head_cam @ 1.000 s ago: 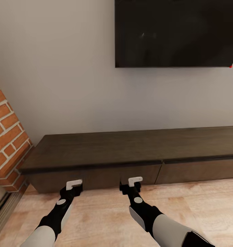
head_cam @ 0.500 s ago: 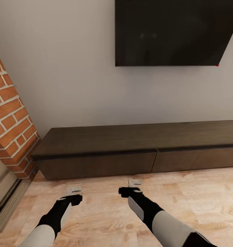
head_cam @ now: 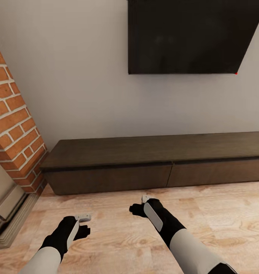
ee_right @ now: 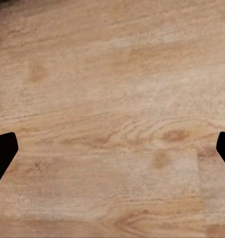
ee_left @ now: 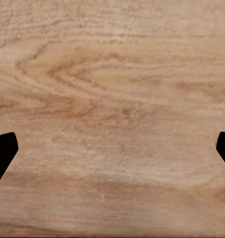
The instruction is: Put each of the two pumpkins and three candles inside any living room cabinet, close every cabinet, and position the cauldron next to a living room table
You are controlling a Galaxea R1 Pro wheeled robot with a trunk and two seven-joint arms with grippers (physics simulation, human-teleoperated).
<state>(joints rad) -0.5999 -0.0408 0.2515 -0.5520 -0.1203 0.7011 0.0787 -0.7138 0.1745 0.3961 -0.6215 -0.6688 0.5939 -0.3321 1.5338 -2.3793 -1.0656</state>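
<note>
Your left pincer [head_cam: 83, 223] and right pincer [head_cam: 139, 205], both spread apart and empty, hang over the wooden floor [head_cam: 118, 236], just short of the closed cabinet [head_cam: 152, 161] against the wall, likely ready to collect items.

cabinet [head_cam: 152, 161]: right end cut off | TV [head_cam: 190, 36]: top cut off

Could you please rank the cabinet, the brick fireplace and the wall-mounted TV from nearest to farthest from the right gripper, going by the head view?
From the right gripper:
1. The cabinet, just ahead across the wood floor.
2. The brick fireplace, off to the left, beyond the cabinet's end.
3. The TV, high on the wall behind the cabinet.
</note>
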